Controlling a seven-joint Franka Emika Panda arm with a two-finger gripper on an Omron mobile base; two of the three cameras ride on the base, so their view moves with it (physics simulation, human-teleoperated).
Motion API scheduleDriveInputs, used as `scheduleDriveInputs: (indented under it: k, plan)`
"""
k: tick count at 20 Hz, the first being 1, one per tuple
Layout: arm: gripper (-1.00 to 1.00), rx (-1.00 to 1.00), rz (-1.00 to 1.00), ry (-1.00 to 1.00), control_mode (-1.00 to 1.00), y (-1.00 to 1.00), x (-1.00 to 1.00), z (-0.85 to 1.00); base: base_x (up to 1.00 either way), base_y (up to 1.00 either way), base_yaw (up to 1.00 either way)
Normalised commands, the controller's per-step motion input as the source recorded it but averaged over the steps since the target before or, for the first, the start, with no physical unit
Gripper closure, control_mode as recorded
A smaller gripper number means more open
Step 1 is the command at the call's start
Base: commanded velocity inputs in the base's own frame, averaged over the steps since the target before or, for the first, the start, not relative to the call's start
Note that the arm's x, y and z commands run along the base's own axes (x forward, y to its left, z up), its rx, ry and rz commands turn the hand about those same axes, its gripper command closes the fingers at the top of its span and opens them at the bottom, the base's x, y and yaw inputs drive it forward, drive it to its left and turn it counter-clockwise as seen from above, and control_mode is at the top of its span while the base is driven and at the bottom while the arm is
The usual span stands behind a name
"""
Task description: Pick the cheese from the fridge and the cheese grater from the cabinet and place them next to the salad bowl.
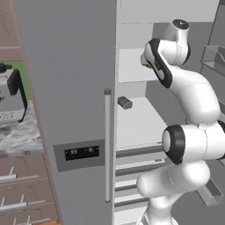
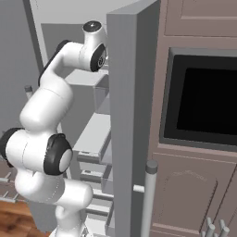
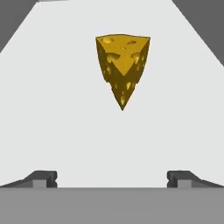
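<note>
gripper [image 3: 112,177]: wide open, nothing held
cheese [image 3: 123,66]: on white fridge [image 1: 74,110] shelf [image 3: 52,109], ahead of the tips, centred
risk: pads may slip on the wedge taper and shove it back

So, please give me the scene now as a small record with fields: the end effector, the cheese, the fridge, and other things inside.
end effector: open, fingertips wide apart, holding nothing
cheese: yellow-orange wedge on a white fridge shelf, ahead of the end effector, centred between the fingertips, not touched
fridge: right door open, left door closed, with a bar handle and a dark display panel
arm: reaches into the upper part of the fridge
other item: small dark grey block on a lower shelf
task stage: cheese not yet grasped
</note>
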Motion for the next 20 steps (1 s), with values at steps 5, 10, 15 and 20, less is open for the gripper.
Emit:
scheduleDriveInputs:
  k: [5, 10, 15, 20]
  plan:
    - [-1.0, 0.0, 0.05, 0.0, -1.0, 0.0, 0.44, -0.12, 0.0, 0.0, 0.0]
    - [-1.0, 0.0, 0.02, 0.0, -1.0, 0.0, 0.4, -0.15, 0.0, 0.0, 0.0]
    - [-1.0, 0.0, 0.0, 0.07, -1.0, 0.0, 0.44, 0.0, 0.0, 0.0, 0.0]
    - [-1.0, 0.0, 0.0, 0.03, -1.0, -0.06, 0.39, 0.0, 0.0, 0.0, 0.0]
